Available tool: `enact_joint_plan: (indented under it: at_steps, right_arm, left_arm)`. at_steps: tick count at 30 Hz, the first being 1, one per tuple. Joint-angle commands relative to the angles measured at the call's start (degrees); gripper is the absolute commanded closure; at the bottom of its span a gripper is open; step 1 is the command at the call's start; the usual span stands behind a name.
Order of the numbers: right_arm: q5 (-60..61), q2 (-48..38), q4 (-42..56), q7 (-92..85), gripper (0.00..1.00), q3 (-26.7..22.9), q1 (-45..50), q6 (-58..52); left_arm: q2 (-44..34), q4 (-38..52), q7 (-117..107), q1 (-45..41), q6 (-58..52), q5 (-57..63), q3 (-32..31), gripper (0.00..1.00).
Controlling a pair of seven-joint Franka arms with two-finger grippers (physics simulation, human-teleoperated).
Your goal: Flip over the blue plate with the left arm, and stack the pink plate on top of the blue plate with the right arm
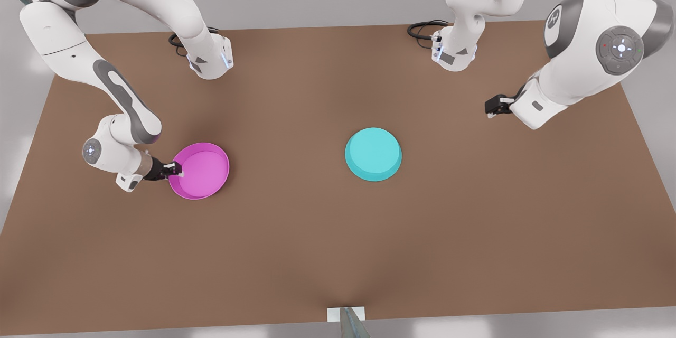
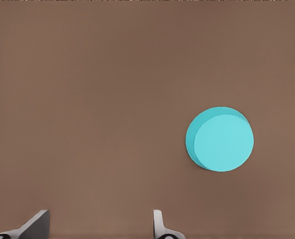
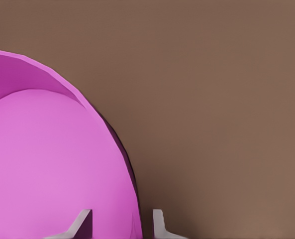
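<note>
While straddling the near rim of the pink plate (image 1: 200,170), close to the counter (image 1: 338,253) edge at the front view's left: right tool (image 1: 177,170), fingers (image 3: 159,223) either side of the wall, pinching it or about to, cannot tell which. Parked high near the opposite edge: left tool (image 1: 490,106), spread, waiting. Near counter centre, base up: blue plate (image 1: 373,153), apparently flipped. Stacking step judged in hand; next, lift and carry over the blue plate. Fingertip contact cut off in the right wrist view.
</note>
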Motion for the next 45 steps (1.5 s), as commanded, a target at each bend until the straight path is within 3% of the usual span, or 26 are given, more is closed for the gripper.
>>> enact_joint_plan:
  at_steps: [1, 3, 6, 7, 26, 39, 45]
  right_arm:
    - [-0.07, 0.0, 0.04, 0.01, 0.56, -0.07, 0.0, 0.01]
    - [0.02, 0.0, -0.05, 0.01, 0.59, -0.07, 0.17, 0.01]
    - [0.02, 0.0, 0.04, 0.09, 0.77, -0.08, 0.09, 0.01]
    - [0.02, 0.0, -0.05, 0.09, 0.79, -0.08, 0.09, 0.01]
    - [0.37, -1.5, 0.04, 0.27, 0.79, 0.8, -1.05, -3.33]
    - [2.48, -1.14, -0.05, 0.53, 0.79, 13.02, -14.94, -12.56]
    - [9.51, -2.2, 0.47, 1.32, 0.79, 15.48, -12.57, -12.03]
  left_arm:
    - [0.02, -0.01, 0.0, 0.0, -0.01, 0.0, 0.0, 0.0]
    - [0.02, -0.01, 0.0, 0.0, -0.01, 0.0, 0.0, 0.0]
    - [0.02, -0.01, 0.0, 0.0, -0.01, 0.0, 0.0, 0.0]
    - [0.02, -0.01, 0.0, 0.0, -0.01, 0.0, 0.0, 0.0]
    - [0.02, 0.08, 0.0, -0.09, -0.45, 0.18, -0.09, 0.0]
    - [0.02, 0.08, 0.0, -0.09, -0.45, 0.27, -0.09, 0.0]
    - [0.02, 0.08, 0.0, -0.09, -0.45, 0.35, -0.09, 0.0]
